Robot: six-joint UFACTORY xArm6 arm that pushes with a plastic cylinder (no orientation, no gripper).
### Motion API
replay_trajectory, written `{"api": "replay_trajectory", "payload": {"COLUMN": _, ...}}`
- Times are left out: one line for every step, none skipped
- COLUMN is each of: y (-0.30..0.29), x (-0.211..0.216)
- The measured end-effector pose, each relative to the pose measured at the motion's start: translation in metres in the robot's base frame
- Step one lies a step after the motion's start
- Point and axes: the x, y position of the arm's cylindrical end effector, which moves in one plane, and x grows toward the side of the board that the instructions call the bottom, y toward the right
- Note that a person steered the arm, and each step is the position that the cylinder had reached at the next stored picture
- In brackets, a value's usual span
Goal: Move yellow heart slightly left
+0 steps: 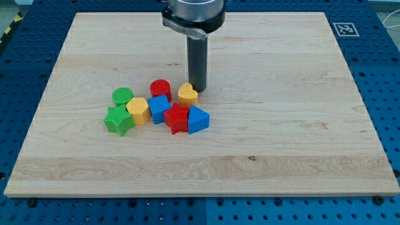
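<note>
Fingers: none on this arm — only a dark rod, so nothing can open, close or hold; my tip (199,89) is down on the wooden board (281,137)
Tip place: just beside the yellow heart (187,94), on its right edge in the view and a bit toward the view's top; it looks like it touches the heart, but I cannot be sure
Yellow heart: sits at the top right of the bunch of blocks, near the middle of the board
Neighbours: red cylinder (160,89) just to its left; blue block (159,107) below and left; red block (177,118) and a second blue block (197,119) right below it
Others: yellow hexagon block (138,110), green cylinder (122,96) and green star block (119,120) further to the view's left
How it will handle: I think it is small, light and hard; it should slide easily on smooth wood — and it may spin if pushed off-centre
Where to push: on the middle of its right side, straight toward the view's left
Watch out: the red cylinder is close, so a long push would bump it; a small push is enough
</note>
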Motion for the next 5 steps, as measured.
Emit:
{"api": "replay_trajectory", "payload": {"y": -0.006, "x": 0.0}}
{"api": "replay_trajectory", "payload": {"y": -0.011, "x": 0.0}}
{"api": "replay_trajectory", "payload": {"y": -0.005, "x": -0.004}}
{"api": "replay_trajectory", "payload": {"y": 0.021, "x": -0.017}}
{"api": "replay_trajectory", "payload": {"y": 0.015, "x": -0.025}}
